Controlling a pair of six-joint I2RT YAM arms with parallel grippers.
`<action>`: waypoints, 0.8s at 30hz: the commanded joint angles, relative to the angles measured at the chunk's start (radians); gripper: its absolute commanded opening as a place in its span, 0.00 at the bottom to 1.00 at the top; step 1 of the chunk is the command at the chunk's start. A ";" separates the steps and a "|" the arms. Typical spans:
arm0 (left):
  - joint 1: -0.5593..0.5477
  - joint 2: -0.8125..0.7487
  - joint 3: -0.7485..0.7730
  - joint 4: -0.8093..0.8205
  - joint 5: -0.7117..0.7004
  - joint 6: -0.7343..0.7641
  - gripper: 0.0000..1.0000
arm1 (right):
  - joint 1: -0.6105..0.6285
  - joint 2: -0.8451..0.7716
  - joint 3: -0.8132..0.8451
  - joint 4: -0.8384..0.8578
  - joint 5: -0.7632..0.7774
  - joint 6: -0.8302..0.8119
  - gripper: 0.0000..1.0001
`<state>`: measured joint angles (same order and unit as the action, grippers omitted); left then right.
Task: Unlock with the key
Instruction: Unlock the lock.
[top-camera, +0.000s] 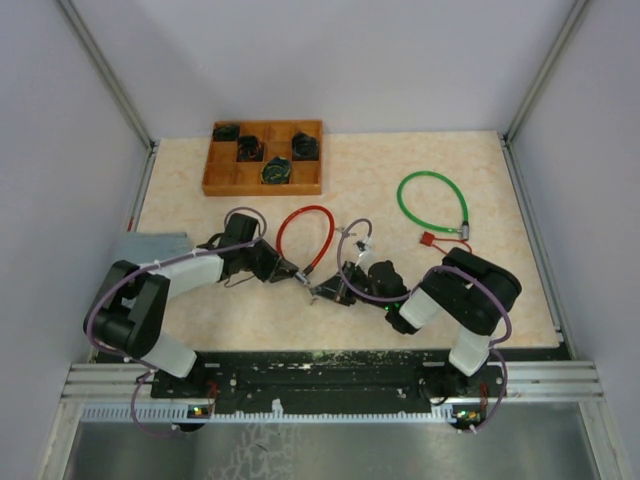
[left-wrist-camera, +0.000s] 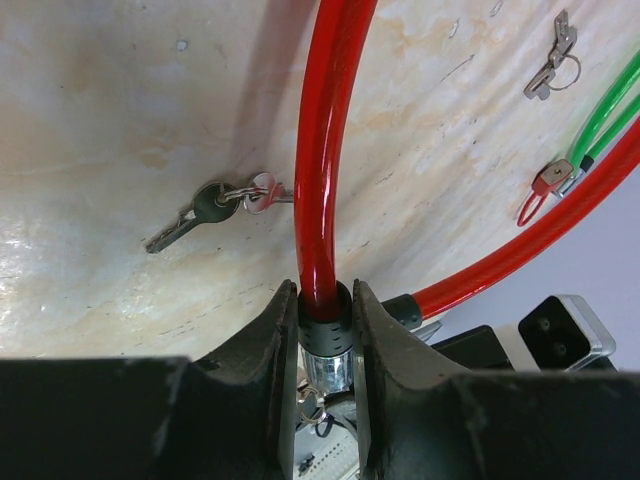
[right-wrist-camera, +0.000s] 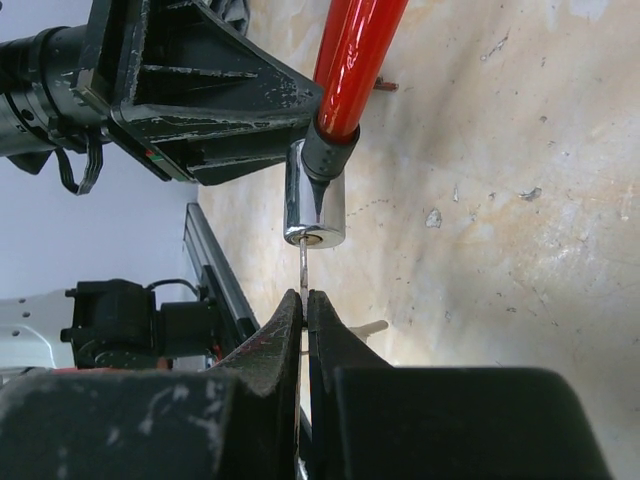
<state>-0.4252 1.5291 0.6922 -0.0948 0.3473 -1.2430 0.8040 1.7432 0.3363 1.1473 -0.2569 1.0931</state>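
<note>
Near the table's (top-camera: 370, 160) front edge, centre — left gripper (left-wrist-camera: 322, 300) clamped on the red cable lock (left-wrist-camera: 318, 150); right gripper (right-wrist-camera: 304, 298) pinching the key (right-wrist-camera: 302, 265) — blade in the chrome cylinder (right-wrist-camera: 315, 200).

Pale marbled tabletop (top-camera: 380, 155) between plain whitish walls (top-camera: 330, 60)

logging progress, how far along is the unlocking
Done: the left end effector clamps the red cable lock at its black collar, and the right end effector grips the thin metal key. In hand: the key's blade meets the keyhole of the chrome lock cylinder. Left: turning it and freeing the cable, which sits in the cylinder.
</note>
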 joint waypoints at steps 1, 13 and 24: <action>-0.027 -0.025 -0.001 0.049 0.045 -0.019 0.00 | -0.002 -0.019 0.045 0.021 0.055 0.011 0.00; -0.101 -0.037 -0.036 0.079 0.042 -0.057 0.00 | -0.002 -0.020 0.118 -0.041 0.100 -0.026 0.00; -0.146 -0.102 -0.088 0.150 0.050 -0.086 0.01 | -0.043 -0.008 0.127 0.045 0.091 -0.011 0.00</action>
<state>-0.5114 1.4841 0.6125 0.0162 0.2127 -1.3136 0.7940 1.7420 0.3946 1.0309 -0.2462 1.0760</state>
